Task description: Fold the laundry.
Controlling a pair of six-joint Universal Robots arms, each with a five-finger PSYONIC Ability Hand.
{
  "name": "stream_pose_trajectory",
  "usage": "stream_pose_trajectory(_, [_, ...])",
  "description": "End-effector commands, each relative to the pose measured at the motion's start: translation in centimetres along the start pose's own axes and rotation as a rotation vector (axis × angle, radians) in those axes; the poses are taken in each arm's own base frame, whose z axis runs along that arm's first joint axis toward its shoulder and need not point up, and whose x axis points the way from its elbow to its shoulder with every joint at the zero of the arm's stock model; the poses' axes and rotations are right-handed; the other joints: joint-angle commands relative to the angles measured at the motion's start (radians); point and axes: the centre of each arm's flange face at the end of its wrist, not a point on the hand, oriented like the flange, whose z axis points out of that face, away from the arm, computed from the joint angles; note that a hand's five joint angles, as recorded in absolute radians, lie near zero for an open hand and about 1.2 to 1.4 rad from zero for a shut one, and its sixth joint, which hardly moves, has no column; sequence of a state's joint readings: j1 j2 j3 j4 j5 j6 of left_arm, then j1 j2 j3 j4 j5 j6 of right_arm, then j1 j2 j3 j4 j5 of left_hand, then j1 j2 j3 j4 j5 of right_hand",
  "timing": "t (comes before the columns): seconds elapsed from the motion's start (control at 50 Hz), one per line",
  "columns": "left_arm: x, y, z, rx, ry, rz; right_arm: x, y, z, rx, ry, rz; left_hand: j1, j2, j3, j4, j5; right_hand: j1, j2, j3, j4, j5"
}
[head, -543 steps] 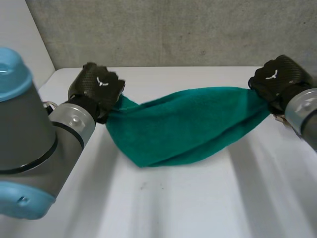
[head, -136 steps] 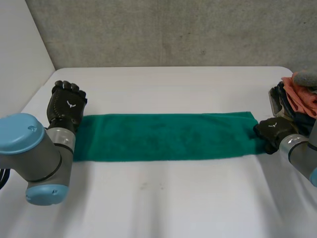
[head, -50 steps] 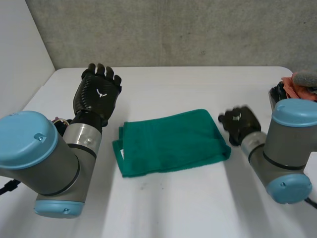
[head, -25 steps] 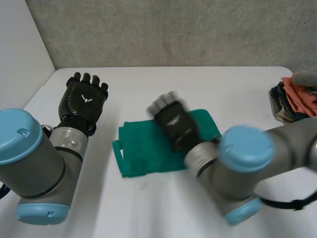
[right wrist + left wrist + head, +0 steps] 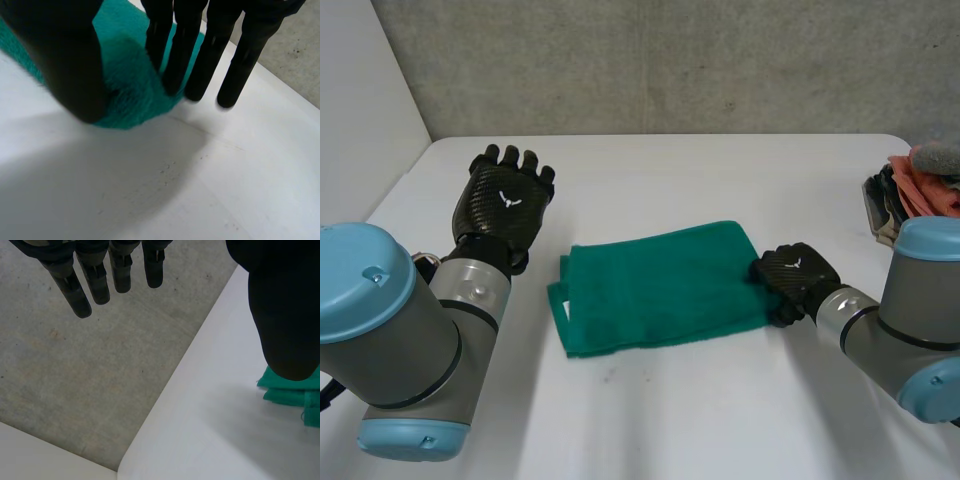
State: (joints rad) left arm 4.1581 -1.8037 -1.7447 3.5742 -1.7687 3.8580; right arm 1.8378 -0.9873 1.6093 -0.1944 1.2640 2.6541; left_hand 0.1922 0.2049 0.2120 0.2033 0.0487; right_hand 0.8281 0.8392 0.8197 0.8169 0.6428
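Grasp the right edge of the folded towel [image 5: 660, 285] at mid-table [image 5: 650, 420] with the right hand [image 5: 792, 280], fingers [image 5: 245, 60] and thumb closing on it there, then pull gently without dragging the layers askew, leaving the left hand [image 5: 505, 205], spread, empty and lifted near the left edge, clear.

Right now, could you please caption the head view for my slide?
Folded green towel on the white table; right hand at its edge, left hand open beside it.
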Motion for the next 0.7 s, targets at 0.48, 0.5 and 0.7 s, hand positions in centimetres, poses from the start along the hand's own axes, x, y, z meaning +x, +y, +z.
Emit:
stream_pose_trajectory(0.48, [0.0, -2.1, -0.9, 0.065, 0.004, -0.013, 6.7, -2.5, -5.3, -0.068, 0.254, -0.126, -0.002, -0.015, -0.022, -0.013, -0.033, 0.568, 0.557, 0.577, 0.579, 0.579])
stream_pose_trajectory(0.5, [0.1, -2.3, -1.0, 0.072, 0.006, -0.014, 6.5, -2.9, -5.2, -0.047, 0.254, -0.148, -0.002, -0.015, -0.022, -0.013, -0.033, 0.568, 0.557, 0.577, 0.579, 0.579])
stream_pose_trajectory(0.7, [0.5, -5.1, -1.2, 0.154, 0.014, -0.133, -6.7, -8.3, -5.4, 0.345, -0.086, -0.388, 0.001, -0.012, -0.019, -0.01, -0.03, 0.568, 0.557, 0.577, 0.579, 0.579])
